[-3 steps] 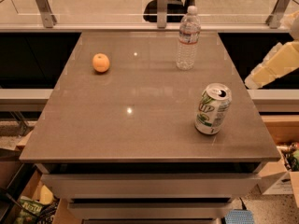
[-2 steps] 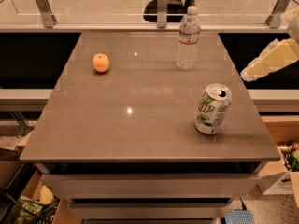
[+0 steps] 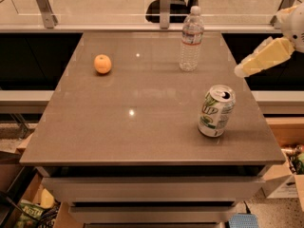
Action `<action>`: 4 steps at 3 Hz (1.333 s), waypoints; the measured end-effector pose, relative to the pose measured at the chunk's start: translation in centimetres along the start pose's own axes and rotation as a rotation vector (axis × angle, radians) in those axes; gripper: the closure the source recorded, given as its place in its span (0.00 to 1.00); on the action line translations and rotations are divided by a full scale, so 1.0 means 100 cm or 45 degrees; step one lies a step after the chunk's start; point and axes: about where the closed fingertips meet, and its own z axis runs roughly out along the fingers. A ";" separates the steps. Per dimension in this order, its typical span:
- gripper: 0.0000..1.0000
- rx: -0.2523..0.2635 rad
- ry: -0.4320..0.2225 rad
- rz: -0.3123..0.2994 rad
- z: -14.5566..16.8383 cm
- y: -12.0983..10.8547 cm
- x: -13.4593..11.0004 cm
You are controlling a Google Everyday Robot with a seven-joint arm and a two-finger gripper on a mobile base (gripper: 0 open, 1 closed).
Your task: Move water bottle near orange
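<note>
The water bottle (image 3: 191, 38) is clear and ribbed, with a white cap and a white-and-red label band. It stands upright at the back of the grey table (image 3: 142, 127), right of centre. The orange (image 3: 102, 63) sits on the table's back left part, well apart from the bottle. My gripper (image 3: 241, 70), with pale yellow fingers, reaches in from the right edge of the view. It hovers by the table's right side, to the right of the bottle and a little nearer than it, touching nothing.
A green-and-white soda can (image 3: 216, 110) stands upright near the table's front right. A glass railing with metal posts (image 3: 165, 6) runs behind the table. Cardboard boxes (image 3: 285, 184) and clutter lie on the floor at both lower corners.
My gripper has moved left, closer to the table's right edge and the bottle. The bottle, orange and can have not moved.
</note>
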 end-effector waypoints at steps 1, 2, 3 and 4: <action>0.00 0.021 -0.094 0.010 0.012 -0.011 -0.016; 0.00 0.028 -0.190 0.037 0.026 -0.022 -0.028; 0.00 0.001 -0.284 0.082 0.047 -0.027 -0.038; 0.00 -0.044 -0.374 0.133 0.071 -0.028 -0.047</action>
